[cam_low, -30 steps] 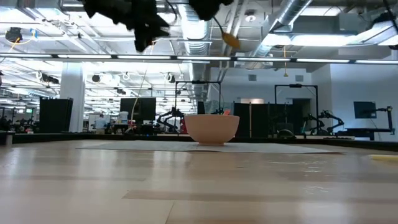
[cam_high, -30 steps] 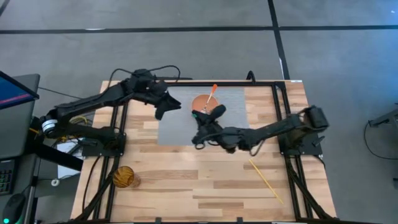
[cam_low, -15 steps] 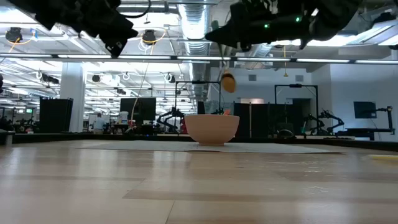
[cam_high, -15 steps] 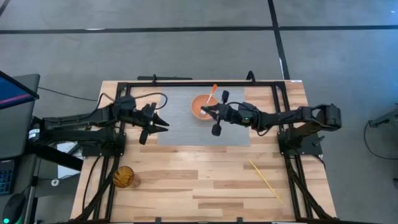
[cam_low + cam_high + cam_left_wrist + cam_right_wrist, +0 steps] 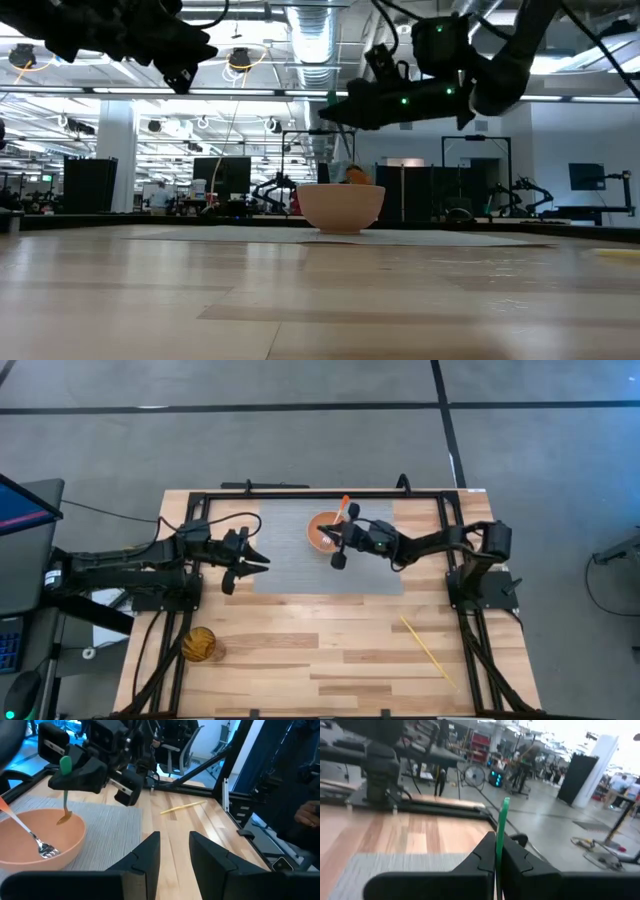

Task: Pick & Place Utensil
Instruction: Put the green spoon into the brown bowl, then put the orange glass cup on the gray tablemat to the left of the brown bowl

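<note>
Green plastic marks the handle of the spoon (image 5: 65, 764), pinched flat between the fingers of the right hand (image 5: 75, 776); its thin stem hangs straight down and ends in a small amber bowl-tip dipping inside the bowl (image 5: 75, 832). In the right wrist view the green handle rises as a narrow strip from the closed fingers. No writing can be read on anything.

The bowl is smooth, round and salmon-pink, and a metal fork (image 5: 31, 836) with an orange handle leans in it, tines down. It sits on a grey ribbed mat (image 5: 300, 565) toward 12 o'clock on the pale wood-plank bench (image 5: 330, 650).

The left hand (image 5: 255, 561) hangs over the mat's 9 o'clock edge, fingers narrowly apart, holding nothing. A pale chopstick (image 5: 428, 651) lies at 4 o'clock; an amber round object (image 5: 199, 644) rests at 8 o'clock.
</note>
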